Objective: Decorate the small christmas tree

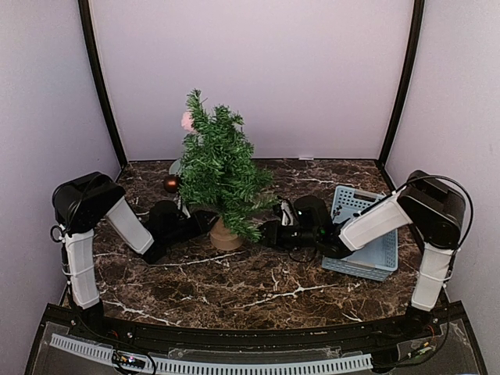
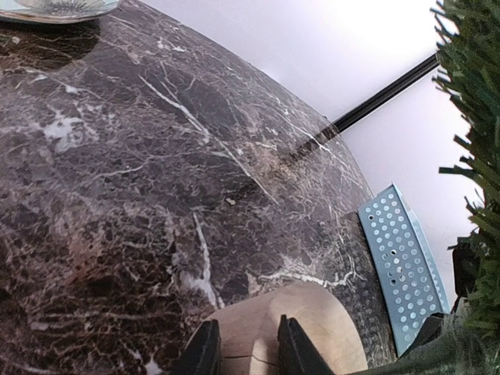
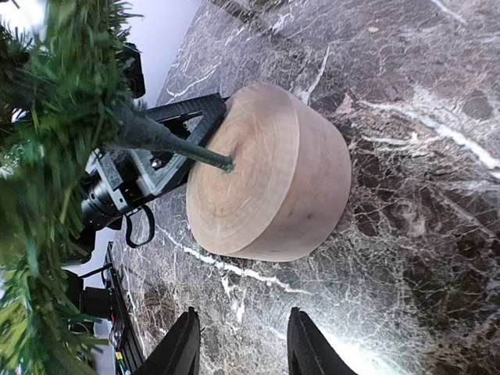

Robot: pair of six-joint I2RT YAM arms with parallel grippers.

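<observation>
The small christmas tree [image 1: 219,166] stands upright mid-table on its round wooden stump [image 1: 225,237]. A pink ornament [image 1: 187,120] sits high on its left side. A dark red ball [image 1: 170,183] shows by its lower left branches; whether it hangs there I cannot tell. My left gripper [image 1: 205,223] is low against the stump's left side. In the left wrist view its fingers [image 2: 205,351] stand a little apart in front of the stump [image 2: 332,316], and I see no grip. My right gripper [image 3: 241,348] is open over bare table, short of the stump [image 3: 273,180], with nothing between its fingers.
A light blue perforated basket [image 1: 367,234] lies at the right under the right arm, and its wall [image 2: 398,258] shows in the left wrist view. A pale dish [image 2: 55,8] sits behind the tree at the back left. Walls close in the table on three sides.
</observation>
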